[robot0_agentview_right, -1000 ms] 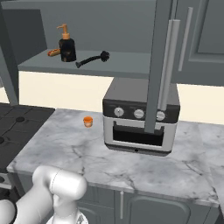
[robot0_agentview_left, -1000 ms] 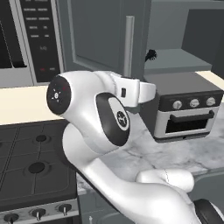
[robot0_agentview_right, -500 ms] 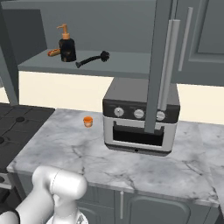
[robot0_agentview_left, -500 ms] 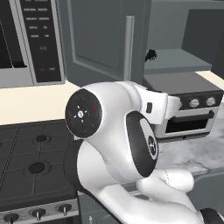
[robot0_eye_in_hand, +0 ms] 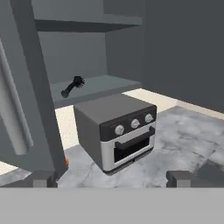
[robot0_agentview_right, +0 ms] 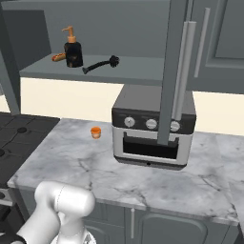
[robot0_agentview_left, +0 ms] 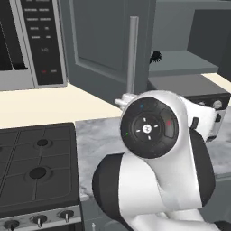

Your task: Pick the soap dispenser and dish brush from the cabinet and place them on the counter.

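Observation:
The soap dispenser (robot0_agentview_right: 72, 49), a black bottle with an orange pump, stands on the grey shelf of the open cabinet (robot0_agentview_right: 138, 76). The dish brush (robot0_agentview_right: 101, 65) lies just to its right on that shelf, and its bristled head (robot0_agentview_left: 155, 56) peeks past the door edge. The hand view looks at the dish brush (robot0_eye_in_hand: 72, 87) from about shelf height and in front. My gripper (robot0_eye_in_hand: 111, 179) is open, its fingertips (robot0_eye_in_hand: 43, 178) wide apart with nothing between them, out over the marble counter (robot0_agentview_right: 119, 174) and far from both things.
A toaster oven (robot0_agentview_right: 153, 127) sits on the counter under the shelf, with a tiny orange cup (robot0_agentview_right: 96, 132) to its left. The open cabinet door (robot0_agentview_right: 172, 71) with its long handle hangs in front of the oven. A microwave (robot0_agentview_left: 31, 43) and gas stove (robot0_agentview_left: 36, 167) lie left.
My arm has swung up and toward the left base camera, now covering the toaster oven there. The bottle, brush and cup have not moved.

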